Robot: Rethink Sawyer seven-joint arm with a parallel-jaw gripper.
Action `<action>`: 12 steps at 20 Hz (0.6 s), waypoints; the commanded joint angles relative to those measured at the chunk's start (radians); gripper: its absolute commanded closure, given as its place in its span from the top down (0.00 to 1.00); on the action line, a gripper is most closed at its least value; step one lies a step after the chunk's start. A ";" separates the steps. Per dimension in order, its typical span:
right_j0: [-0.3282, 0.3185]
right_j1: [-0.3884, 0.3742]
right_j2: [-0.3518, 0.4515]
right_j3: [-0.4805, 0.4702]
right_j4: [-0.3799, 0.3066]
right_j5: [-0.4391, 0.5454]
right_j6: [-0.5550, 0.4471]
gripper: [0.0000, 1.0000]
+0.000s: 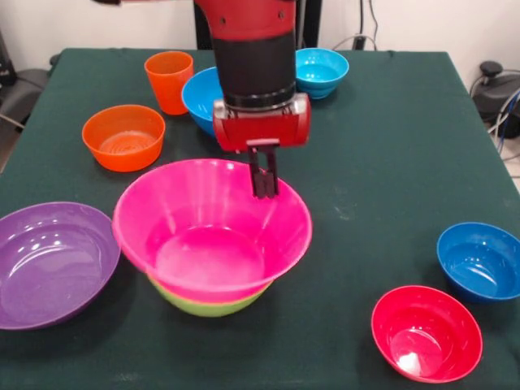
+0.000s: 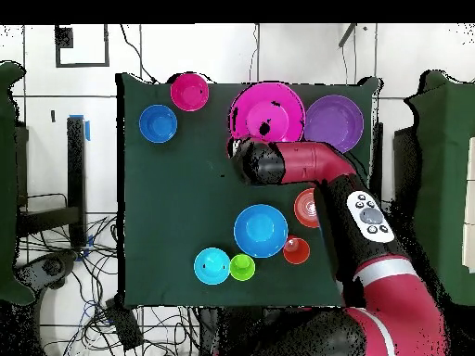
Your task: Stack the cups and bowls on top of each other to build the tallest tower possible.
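The huge pink bowl [image 1: 207, 244] sits nested in the lime green bowl [image 1: 207, 305] at the table's middle; it also shows in the overhead view [image 2: 267, 113]. My gripper [image 1: 264, 185] hangs over the pink bowl's far rim. Its fingers are close together with the rim between them. The purple bowl [image 1: 49, 264] lies left of the pink one. The orange bowl [image 1: 123, 136], orange cup [image 1: 169, 80] and large blue bowl [image 1: 199, 97] stand behind. The arm hides the green cup in the front view; the overhead view shows it [image 2: 242, 267].
A small light blue bowl [image 1: 321, 71] stands at the far edge. A small blue bowl [image 1: 481, 260] and the small red bowl [image 1: 426, 331] sit at the near right. The arm [image 2: 306, 167] reaches across the table past the orange bowl.
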 commanded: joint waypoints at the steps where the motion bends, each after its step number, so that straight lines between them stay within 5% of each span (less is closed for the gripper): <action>1: 0.012 0.083 0.034 0.022 -0.031 -0.005 -0.031 0.00; 12: 0.042 0.037 0.000 0.006 -0.020 0.056 -0.018 0.00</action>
